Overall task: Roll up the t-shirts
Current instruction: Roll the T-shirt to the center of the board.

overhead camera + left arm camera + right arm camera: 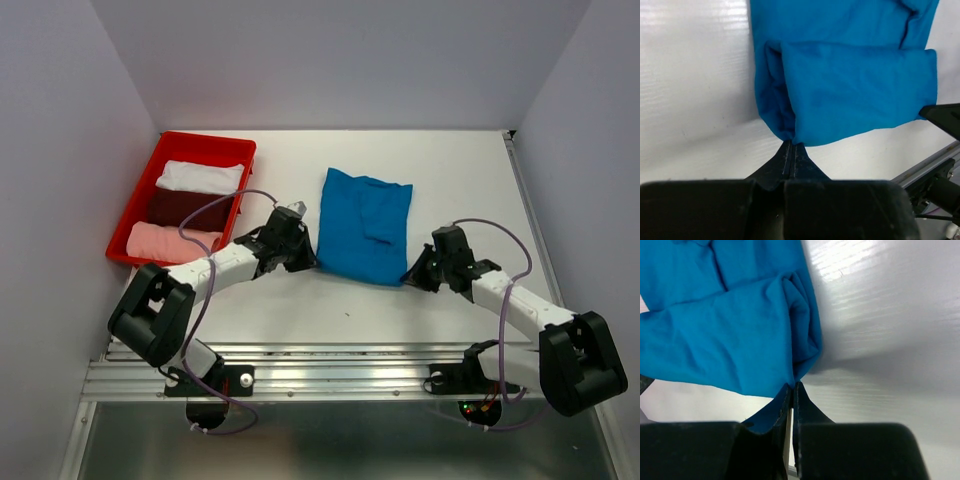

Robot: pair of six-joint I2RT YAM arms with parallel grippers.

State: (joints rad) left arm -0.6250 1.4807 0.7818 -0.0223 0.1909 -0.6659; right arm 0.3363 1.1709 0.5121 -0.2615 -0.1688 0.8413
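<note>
A bright blue t-shirt (362,226) lies folded into a compact rectangle in the middle of the white table. My left gripper (312,262) is shut on its near left corner; the left wrist view has the blue t-shirt (850,85) pinched at the tips of that gripper (791,144). My right gripper (408,278) is shut on the near right corner, and the right wrist view shows the blue t-shirt (735,340) caught between the tips of that gripper (793,386). White (200,176), dark maroon (190,206) and pale pink (172,240) t-shirts lie rolled in the tray.
The red plastic tray (135,205) stands at the far left of the table (460,170), beside the left arm. Grey walls close the sides and back. A metal rail (330,375) runs along the near edge, under the arm bases.
</note>
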